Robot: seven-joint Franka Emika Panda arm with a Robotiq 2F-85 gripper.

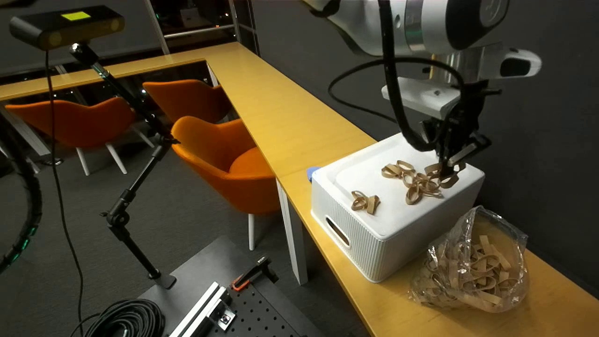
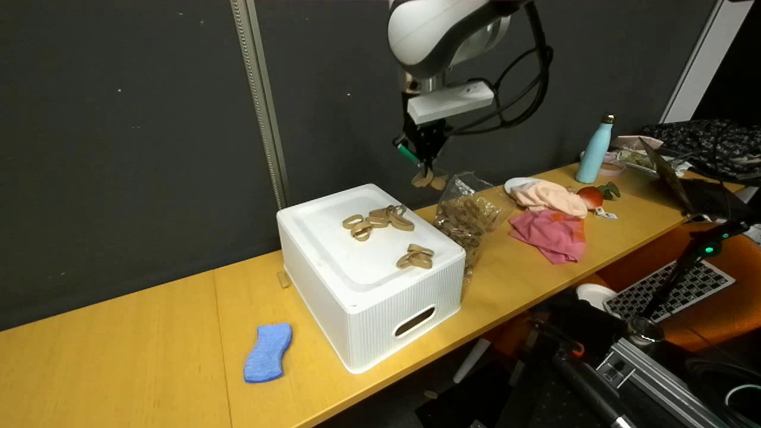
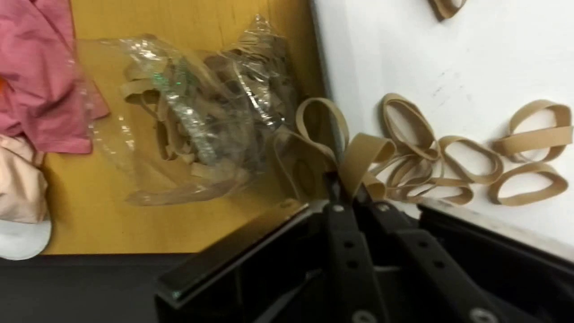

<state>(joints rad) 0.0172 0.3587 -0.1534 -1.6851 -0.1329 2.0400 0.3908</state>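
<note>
Rubber bands are gripped by the gripper, whose narrow fingers are closed tightly on them; at least two loops are left poking out past the tips. In an exterior view the held bands are seen hanging in the air, and in the wrist view they are shown over the strip between a white box and a clear plastic bag. More bands are packed inside the bag, which is set on the wooden table just beside the box. On top of the box, a loose cluster of bands is spread, and a smaller bunch is placed apart from it, nearer the side with the handle slot. Past the bag, a pink cloth and a peach cloth are laid side by side, and a light blue bottle is stood upright farther along. On the opposite side of the box, a blue sponge is laid flat. Orange chairs are placed along the table in an exterior view.
</note>
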